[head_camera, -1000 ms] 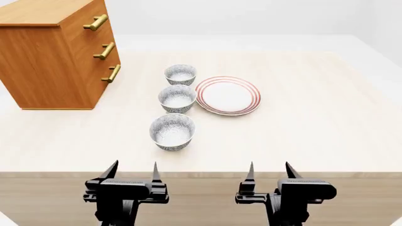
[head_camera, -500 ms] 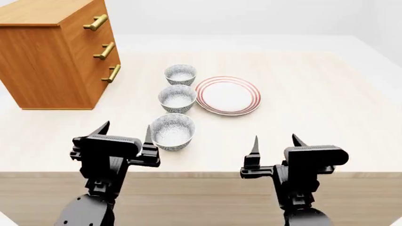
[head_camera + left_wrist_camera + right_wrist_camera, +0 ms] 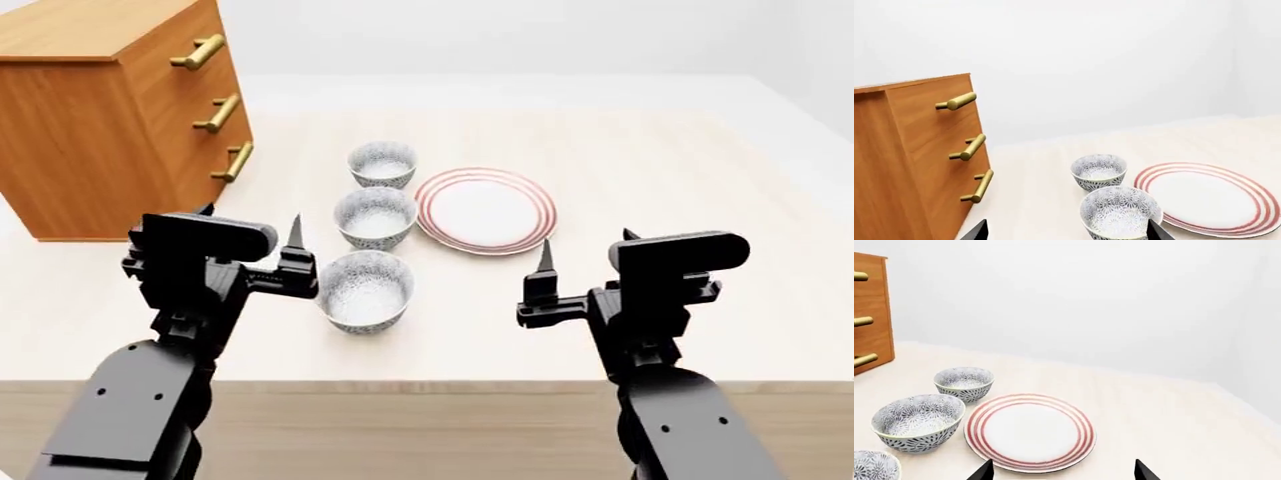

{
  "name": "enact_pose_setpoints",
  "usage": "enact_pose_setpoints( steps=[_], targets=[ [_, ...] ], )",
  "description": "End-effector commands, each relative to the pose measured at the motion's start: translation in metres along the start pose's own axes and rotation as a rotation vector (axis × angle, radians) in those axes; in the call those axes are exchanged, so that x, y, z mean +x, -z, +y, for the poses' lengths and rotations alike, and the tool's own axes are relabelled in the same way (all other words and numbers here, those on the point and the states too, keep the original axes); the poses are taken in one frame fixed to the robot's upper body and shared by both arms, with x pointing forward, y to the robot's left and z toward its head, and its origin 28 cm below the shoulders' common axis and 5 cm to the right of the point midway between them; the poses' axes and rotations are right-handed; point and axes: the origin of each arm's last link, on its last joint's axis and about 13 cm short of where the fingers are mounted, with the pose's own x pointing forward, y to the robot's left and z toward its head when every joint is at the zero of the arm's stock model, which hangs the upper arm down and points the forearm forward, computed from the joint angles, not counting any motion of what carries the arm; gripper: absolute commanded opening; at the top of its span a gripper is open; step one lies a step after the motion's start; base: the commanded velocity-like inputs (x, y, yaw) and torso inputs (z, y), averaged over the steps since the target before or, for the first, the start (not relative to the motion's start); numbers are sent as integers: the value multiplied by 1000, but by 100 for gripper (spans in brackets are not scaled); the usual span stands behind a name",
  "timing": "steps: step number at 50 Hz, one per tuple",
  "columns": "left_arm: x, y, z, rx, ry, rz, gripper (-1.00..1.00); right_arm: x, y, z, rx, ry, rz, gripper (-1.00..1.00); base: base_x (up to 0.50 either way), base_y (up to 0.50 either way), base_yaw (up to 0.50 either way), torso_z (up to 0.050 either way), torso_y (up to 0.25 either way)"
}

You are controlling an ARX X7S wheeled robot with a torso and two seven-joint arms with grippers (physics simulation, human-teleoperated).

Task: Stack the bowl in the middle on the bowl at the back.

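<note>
The left tool [image 3: 250,228] hangs above the pale wooden desk [image 3: 694,180] with its two black pointed fingers spread wide and nothing between them. It sits just to the left of the nearest patterned blue-and-white ceramic bowl [image 3: 364,291], apart from it. The right tool [image 3: 585,252] is likewise spread and holds nothing, raised over bare desk to the right of that nearest bowl and nearer the robot than the white round plate with red rings [image 3: 485,210].

In the left wrist view only the two finger tips show at the frame edge, wide apart, with the middle patterned bowl [image 3: 1120,211] between them and farther off. Beyond that stands the back patterned bowl [image 3: 1099,171], upright and apart from it.

From the head view the three bowls stand in a line running away from the robot: the nearest, then the middle bowl [image 3: 375,217], then the back bowl [image 3: 382,163], each upright on the desk with a small gap between neighbours. The plate lies flat just to the right of the middle bowl, very close to it; whether they touch cannot be told.

To the left, an orange-brown wooden chest of drawers [image 3: 94,120] stands on the desk, its three brass bar handles [image 3: 216,113] facing the bowls.
</note>
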Motion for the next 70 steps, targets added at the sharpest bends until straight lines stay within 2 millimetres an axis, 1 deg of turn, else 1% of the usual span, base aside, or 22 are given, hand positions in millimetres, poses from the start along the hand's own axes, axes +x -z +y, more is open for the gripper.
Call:
enact_pose_setpoints(
  steps=[1, 18, 35, 38, 41, 43, 50, 55, 60, 63, 70],
  targets=[
    [6, -10, 6, -2, 6, 7, 100, 8, -14, -5, -11, -3, -9, 100, 492, 0, 0, 0, 0],
    [10, -21, 8, 20, 22, -2, 100, 7, -21, -9, -33, 0, -22, 100, 500, 0, 0, 0, 0],
    [9, -27, 9, 16, 19, 2, 100, 9, -27, -8, -45, -10, -29, 100, 500, 0, 0, 0, 1],
    [8, -28, 8, 28, 18, 13, 100, 10, -27, -8, -70, 8, -9, 100, 0, 0, 0, 0, 0],
    [8, -29, 8, 16, 27, 96, 100, 10, -28, -8, -68, -4, 6, 100, 0, 0, 0, 0, 0],
    [11, -32, 9, 24, 8, 108, 100, 9, -30, -7, -62, 1, 15, 100, 0, 0, 0, 0, 0],
    [18, -45, 12, -8, 21, 261, 100, 10, -36, -6, -24, 16, 25, 100, 0, 0, 0, 0, 0],
    [24, -52, 13, -30, 17, 365, 100, 9, -38, -6, -20, 35, 50, 100, 0, 0, 0, 0, 0],
    [31, -56, 14, -47, 26, 434, 100, 6, -38, -5, -9, 34, 71, 100, 0, 0, 0, 0, 0],
    [31, -59, 12, -72, 40, 441, 100, 6, -37, -6, -7, 35, 78, 100, 0, 0, 0, 0, 0],
    [28, -59, 8, -130, 52, 565, 100, 4, -35, -7, 12, 32, 87, 100, 0, 0, 0, 0, 0]
  ],
)
